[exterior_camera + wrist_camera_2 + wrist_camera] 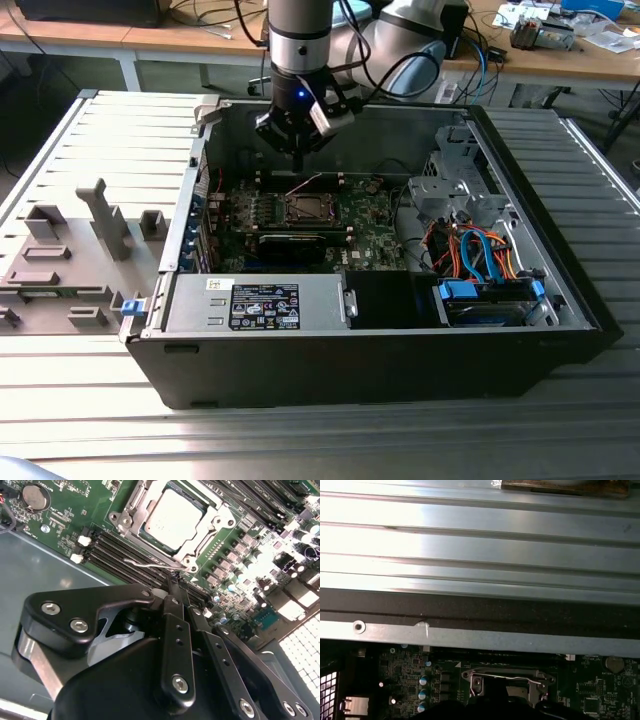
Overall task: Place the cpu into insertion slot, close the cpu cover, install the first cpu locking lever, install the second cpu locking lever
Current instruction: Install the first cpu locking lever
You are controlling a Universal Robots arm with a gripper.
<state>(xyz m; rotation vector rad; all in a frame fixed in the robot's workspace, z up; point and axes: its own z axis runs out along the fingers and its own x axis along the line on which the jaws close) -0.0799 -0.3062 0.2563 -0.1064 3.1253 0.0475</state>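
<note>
The big computer case (400, 340) lies open on its side. My gripper (172, 582) hangs above the green board (260, 555). My fingers (175, 610) are pressed together, holding nothing. The cpu (172, 517) sits in the insertion slot (131, 505), under the cpu cover (215, 517).

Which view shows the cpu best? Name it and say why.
The second wrist view: the cpu lies close and unobstructed, its silvery top framed by the cover. The exterior view shows the socket area small and far off. The first wrist view catches just its metal frame.
</note>
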